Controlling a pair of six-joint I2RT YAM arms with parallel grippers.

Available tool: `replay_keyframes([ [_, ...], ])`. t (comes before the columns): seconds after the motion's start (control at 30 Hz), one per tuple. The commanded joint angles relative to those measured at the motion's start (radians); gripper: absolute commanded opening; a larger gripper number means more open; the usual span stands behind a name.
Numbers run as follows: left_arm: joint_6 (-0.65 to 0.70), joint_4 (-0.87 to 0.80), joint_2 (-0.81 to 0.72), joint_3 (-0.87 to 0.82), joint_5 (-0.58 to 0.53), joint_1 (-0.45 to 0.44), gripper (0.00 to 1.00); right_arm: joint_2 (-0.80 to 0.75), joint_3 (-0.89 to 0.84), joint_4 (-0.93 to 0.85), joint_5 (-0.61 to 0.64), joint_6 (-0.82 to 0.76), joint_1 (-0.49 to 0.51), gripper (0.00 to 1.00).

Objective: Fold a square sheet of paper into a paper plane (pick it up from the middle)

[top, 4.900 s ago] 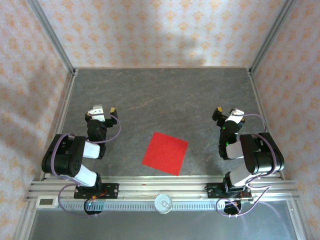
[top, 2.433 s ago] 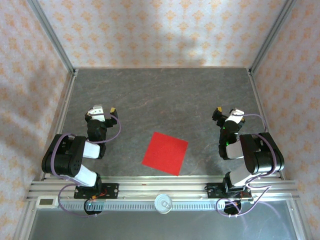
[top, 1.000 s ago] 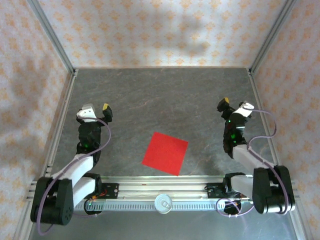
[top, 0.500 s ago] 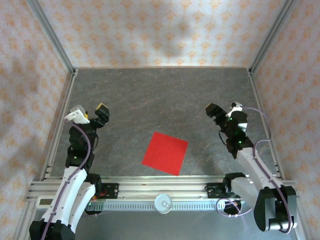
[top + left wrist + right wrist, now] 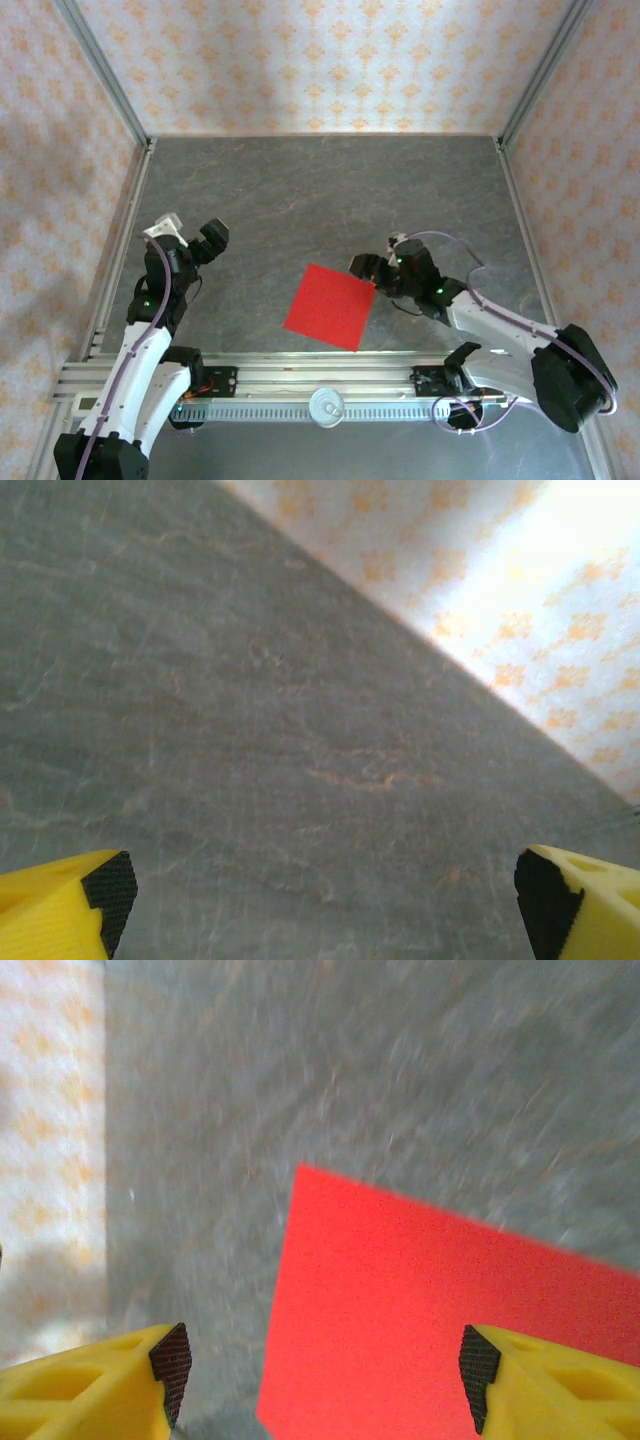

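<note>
The grey surface [image 5: 320,190] is seen with the square sheet of paper [image 5: 330,306] laid flat near its front edge, between the arms; the right gripper [image 5: 378,260] is held at the sheet's far right corner, its yellow fingers [image 5: 100,1380] parted with nothing gripped; contact cannot be told; the left gripper [image 5: 195,240] is kept well apart from the sheet, its fingers [image 5: 70,900] spread wide and empty.

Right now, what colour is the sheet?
The sheet is plain bright red; clearest in right wrist view.
</note>
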Motion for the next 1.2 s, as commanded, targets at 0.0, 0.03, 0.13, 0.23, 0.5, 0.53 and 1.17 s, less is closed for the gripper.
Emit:
replay_keyframes([
  [0.0,0.01,-0.041,-0.027,0.0,0.089,0.004,0.99,0.045,0.017,-0.015,0.024,0.033,0.062,0.74],
  [0.03,0.01,-0.028,-0.032,-0.008,0.118,0.005,0.99,0.063,0.016,-0.011,0.025,0.033,0.077,0.73],
  [0.13,0.013,-0.006,-0.017,-0.012,0.169,0.004,0.99,0.123,0.01,0.005,0.023,0.029,0.102,0.72],
  [0.23,0.047,-0.023,0.026,0.014,0.201,0.006,0.99,0.178,0.003,0.039,0.023,0.03,0.106,0.71],
  [0.5,0.162,-0.12,0.139,0.105,0.219,0.005,0.99,0.308,0.042,0.036,0.135,-0.015,0.102,0.7],
  [0.53,0.168,-0.126,0.148,0.109,0.222,0.004,0.99,0.334,0.062,0.024,0.149,-0.03,0.098,0.7],
  [1.17,0.172,-0.126,0.255,0.099,0.335,0.005,0.99,0.874,0.754,-0.34,0.198,-0.566,-0.006,0.69],
])
